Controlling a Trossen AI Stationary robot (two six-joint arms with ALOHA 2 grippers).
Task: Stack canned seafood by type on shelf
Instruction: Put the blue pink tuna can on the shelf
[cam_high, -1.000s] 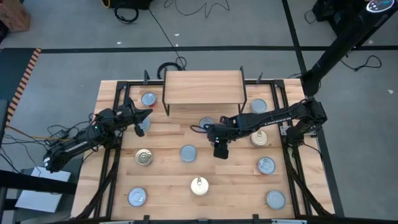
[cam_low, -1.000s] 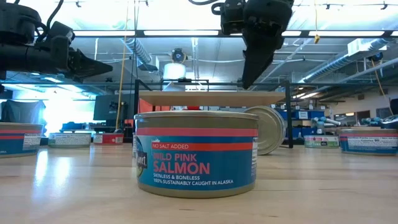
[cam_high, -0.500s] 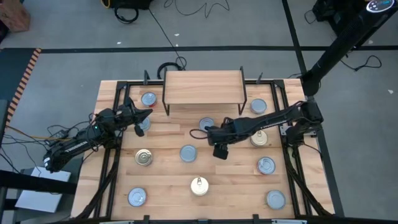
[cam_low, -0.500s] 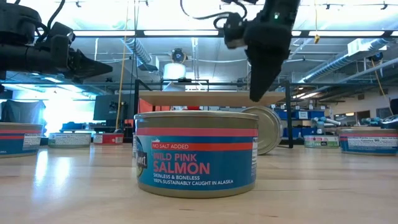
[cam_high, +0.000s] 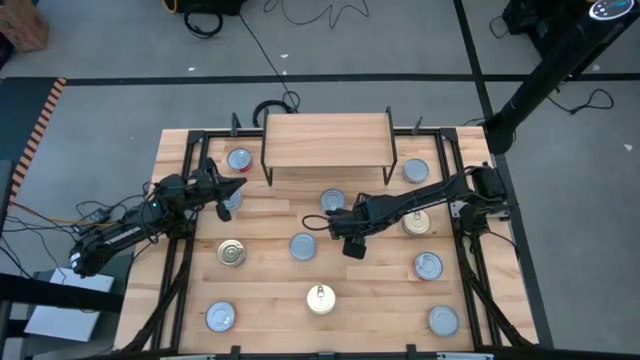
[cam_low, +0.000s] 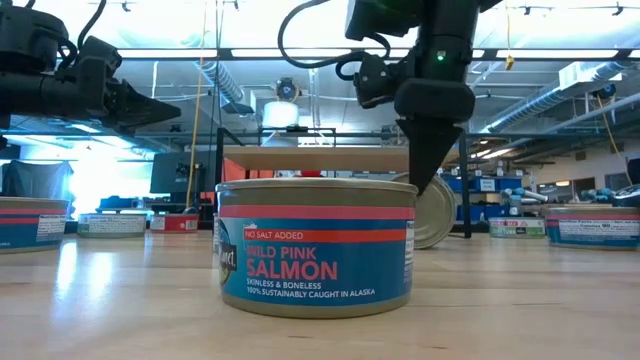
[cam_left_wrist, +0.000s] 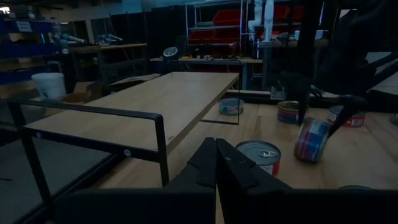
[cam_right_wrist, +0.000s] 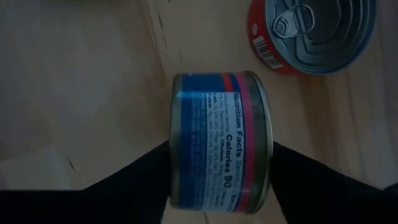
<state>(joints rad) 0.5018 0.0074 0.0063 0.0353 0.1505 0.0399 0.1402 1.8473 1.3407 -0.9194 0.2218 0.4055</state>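
- a short round blue-and-red labelled tin (cam_right_wrist: 221, 140), lying on its side on the slatted wooden tabletop (cam_high: 270, 285), is seen between the right gripper (cam_right_wrist: 217, 180)'s spread dark fingers; contact cannot be told.
- its label is legible only in the right wrist view.
- the light-wood shelf (cam_high: 327, 140) stands nearby.
- the left gripper (cam_high: 232, 187) is held closed and empty.

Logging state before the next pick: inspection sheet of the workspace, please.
Surface: wooden slatted table.
Job's things: shelf, top bare; cans lying flat across the table; one can standing on edge.
Clutter: nothing seen.
Grippers: left gripper shut, hovering at the table's left; right gripper at the on-edge can.
Cables: black cables on the floor beyond the table.
Surroundings: workshop room; no people seen.
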